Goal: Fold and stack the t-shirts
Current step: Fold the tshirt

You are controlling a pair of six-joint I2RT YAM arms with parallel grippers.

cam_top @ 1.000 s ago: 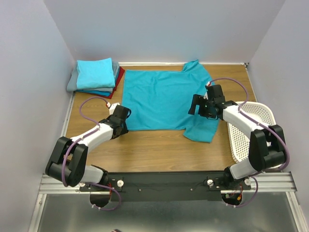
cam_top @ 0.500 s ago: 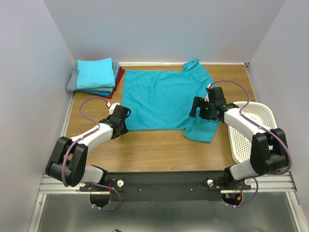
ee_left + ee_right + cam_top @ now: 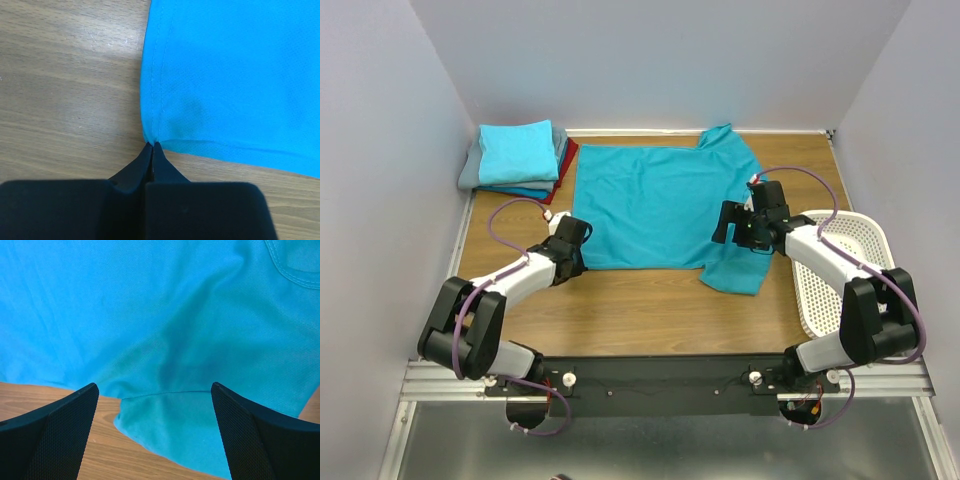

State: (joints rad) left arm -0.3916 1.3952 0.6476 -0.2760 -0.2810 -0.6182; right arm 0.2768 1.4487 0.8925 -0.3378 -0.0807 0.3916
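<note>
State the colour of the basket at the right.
White basket, clearest in the top view.

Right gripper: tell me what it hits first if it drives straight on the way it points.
The right gripper, jaws open, would likely meet the teal t-shirt first, near the sleeve seam, with the table beneath it. Depth is unclear.

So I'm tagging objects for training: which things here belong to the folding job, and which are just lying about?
Job: teal shirt, spread flat; folded stack; left gripper at the shirt's corner; right gripper, open over it.
Lying about: white basket, right of the shirt.
</note>
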